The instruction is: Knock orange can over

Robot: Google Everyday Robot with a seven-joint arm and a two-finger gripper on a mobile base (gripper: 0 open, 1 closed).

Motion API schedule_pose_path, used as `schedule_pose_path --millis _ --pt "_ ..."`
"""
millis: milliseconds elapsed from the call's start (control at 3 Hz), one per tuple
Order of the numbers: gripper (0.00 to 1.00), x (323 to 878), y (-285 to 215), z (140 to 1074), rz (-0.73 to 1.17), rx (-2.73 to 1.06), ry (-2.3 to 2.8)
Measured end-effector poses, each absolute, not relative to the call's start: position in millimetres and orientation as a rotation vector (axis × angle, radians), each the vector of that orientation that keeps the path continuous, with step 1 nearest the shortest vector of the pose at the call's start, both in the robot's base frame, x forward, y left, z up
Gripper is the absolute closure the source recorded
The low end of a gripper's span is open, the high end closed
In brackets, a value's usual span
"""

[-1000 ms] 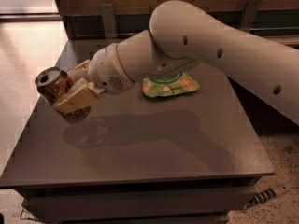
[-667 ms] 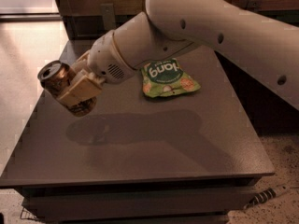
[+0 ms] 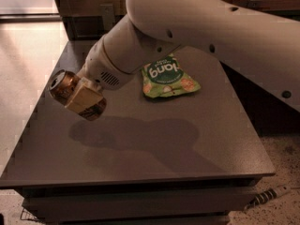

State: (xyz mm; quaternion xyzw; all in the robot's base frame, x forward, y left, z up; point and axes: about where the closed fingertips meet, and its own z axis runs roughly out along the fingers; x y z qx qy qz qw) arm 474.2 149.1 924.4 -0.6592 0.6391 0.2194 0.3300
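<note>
**Grey tabletop, can held tilted above its left side**

Grey tabletop (image 3: pixel 140 172) fills the view. Its near edge is bare, and a striped cable (image 3: pixel 269 197) lies on the floor past the near right corner. A little further in, the shadow (image 3: pixel 136 137) of my arm spreads across the middle of the surface. It sits apart from the tool, so I judge the tool to be off the surface rather than resting on it.

Above the left side hangs my tool (image 3: pixel 76 94), pinched on the orange can (image 3: pixel 62 83). The can is tipped hard over, its silver top facing up and to the left, and I see no part of it touching the tabletop. That hold makes sense for a knock-over. With the can already leaning in my grip, I judge it needs only to be set down on its side and let go, not shoved from upright.

My arm (image 3: pixel 201 27) comes in from the far right, sweeps down and left in one long bend, and turns the wrist so the tool points toward the left edge. The green snack bag (image 3: pixel 168 76) lies flat under the forearm, well apart from the can. Beyond it stands a dark cabinet (image 3: pixel 89 18), with pale floor (image 3: pixel 23 55) off to the left.
</note>
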Motion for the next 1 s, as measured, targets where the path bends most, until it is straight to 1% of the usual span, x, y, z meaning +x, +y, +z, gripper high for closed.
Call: schedule_pose_path --millis 667,1000 --pt "1.0 485.1 154.4 879.4 0.297 -1.9 1.797" --pt "1.0 486.3 162.1 854.8 0.268 -2.047 1.823"
